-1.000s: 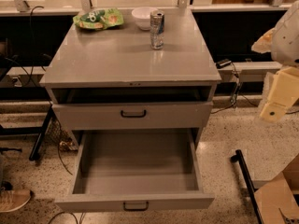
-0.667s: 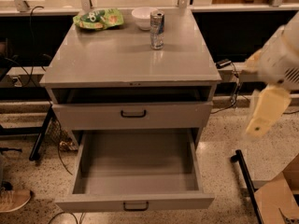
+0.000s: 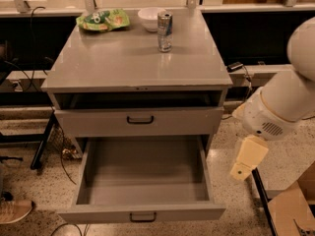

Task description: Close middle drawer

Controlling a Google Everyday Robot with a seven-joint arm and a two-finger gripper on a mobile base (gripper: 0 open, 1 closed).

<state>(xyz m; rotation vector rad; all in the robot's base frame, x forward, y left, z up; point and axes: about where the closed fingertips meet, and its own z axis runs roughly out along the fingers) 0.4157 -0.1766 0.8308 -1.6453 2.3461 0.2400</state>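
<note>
We see the middle drawer (image 3: 142,176) pulled far out toward the near side, its long grey tray bare and its low front panel carrying a small dark loop handle (image 3: 143,217) at the centre. Above it sits the taller-fronted drawer (image 3: 98,123), with a dark gap between its top edge and the counter (image 3: 133,63).

The tool (image 3: 242,168) hangs to the right of the cabinet, level with the open tray's right wall but apart from it and touching nothing. It points down from the bulky white arm (image 3: 283,102). We cannot tell whether it is released or clenched.

On the far part of the counter we find a silver can (image 3: 165,31) standing upright. A white bowl (image 3: 149,18) is just behind it, and a green snack bag (image 3: 102,20) lies to the left. A cardboard box (image 3: 290,211) sits on the floor at the near right.
</note>
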